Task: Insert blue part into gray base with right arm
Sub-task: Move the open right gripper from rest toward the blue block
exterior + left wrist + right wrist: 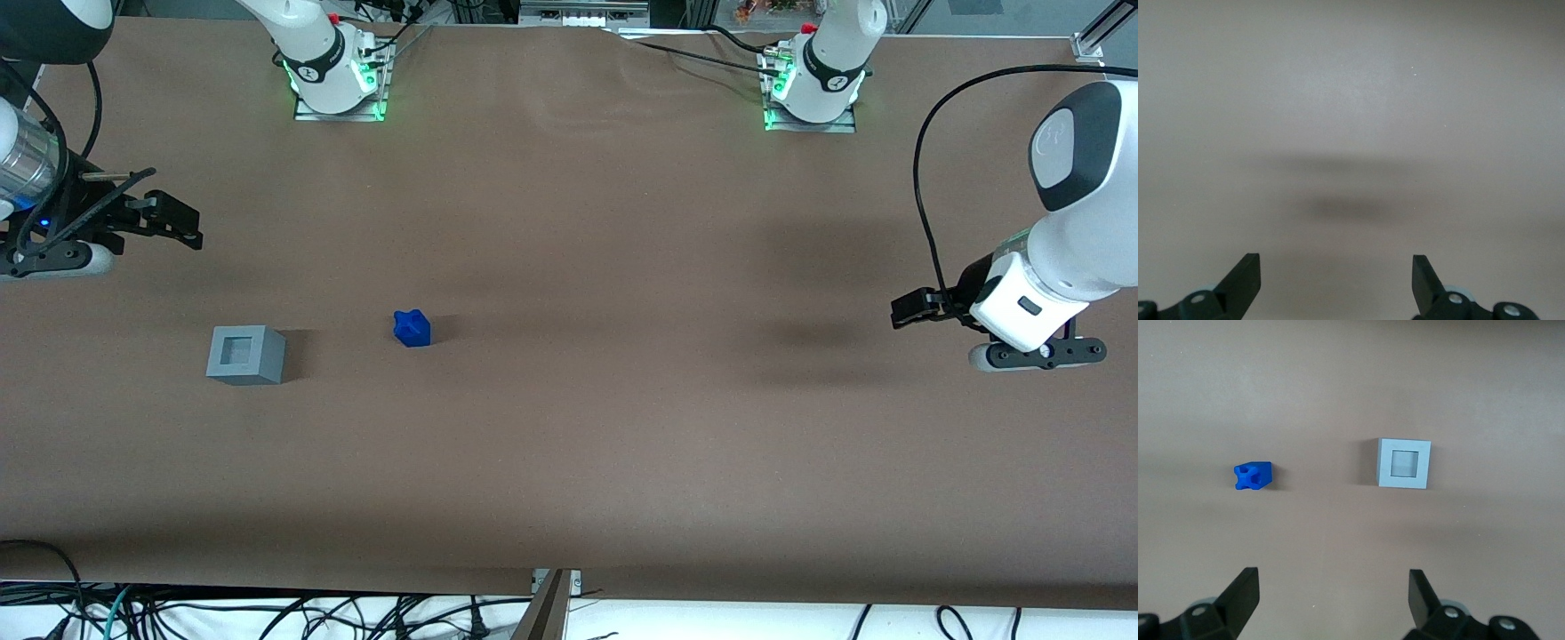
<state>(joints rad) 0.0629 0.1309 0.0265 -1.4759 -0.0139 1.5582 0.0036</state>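
While the gripper point(1328, 597) hovers spread open, knobby blue part point(1253, 476) sits apart from square-recessed gray base point(1403, 463).

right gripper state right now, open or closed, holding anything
Right gripper: open, holding nothing, hovering above the table, apart from the blue part and gray base.

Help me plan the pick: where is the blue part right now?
The blue part lies on the brown table, beside the gray base and apart from it. The open tool hangs above both, holding nothing.
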